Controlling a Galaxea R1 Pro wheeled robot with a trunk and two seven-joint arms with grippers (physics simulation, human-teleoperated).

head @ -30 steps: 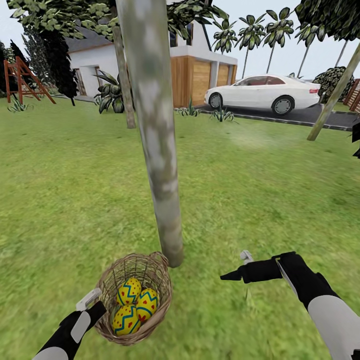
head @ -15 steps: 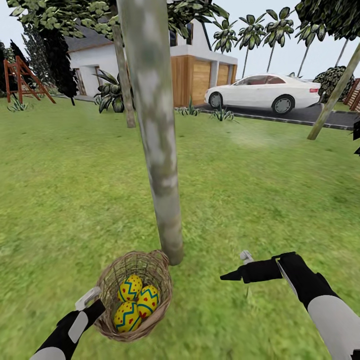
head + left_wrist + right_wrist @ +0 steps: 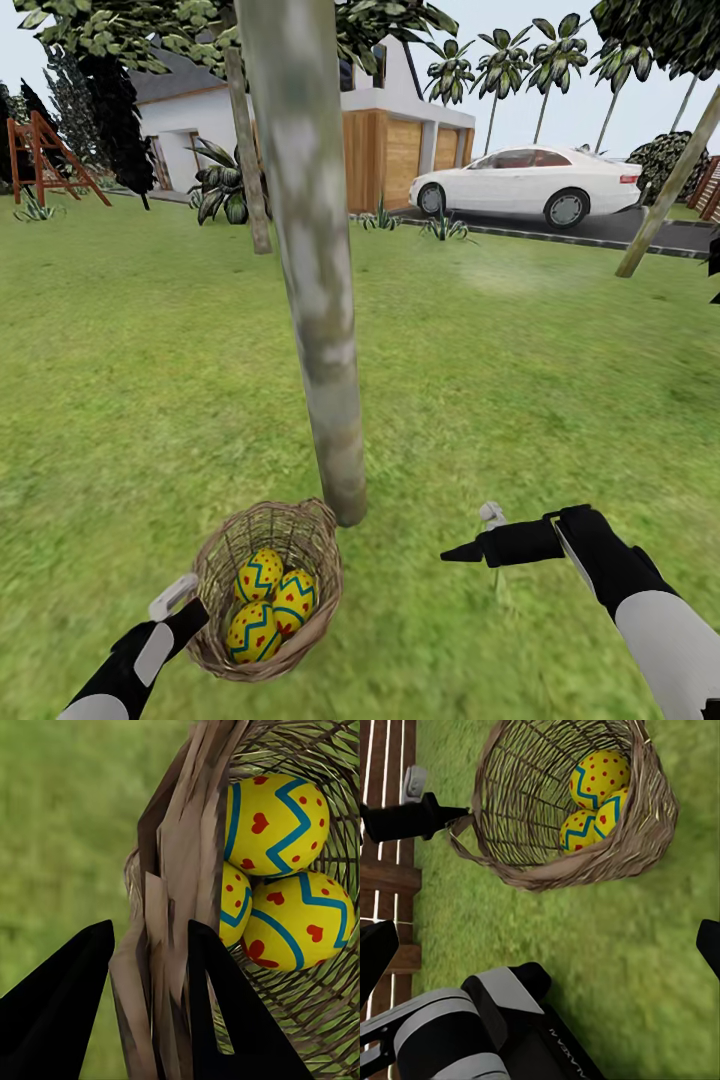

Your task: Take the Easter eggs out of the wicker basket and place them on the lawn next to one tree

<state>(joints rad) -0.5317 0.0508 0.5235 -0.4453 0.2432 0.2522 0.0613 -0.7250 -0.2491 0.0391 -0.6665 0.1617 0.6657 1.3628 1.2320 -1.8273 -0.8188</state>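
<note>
At the foot of the tree, the wicker basket sat on the lawn with all three Easter eggs inside, its rim close against the trunk. On the basket's left side the left gripper pinched the woven rim between its two fingers. Well apart to the other side, the right gripper hung over bare grass, its fingers spread wide and holding nothing.

A residential front garden is shown: a wide green grass lawn, a white house with wooden garage doors, a parked white car, and palm trees.
</note>
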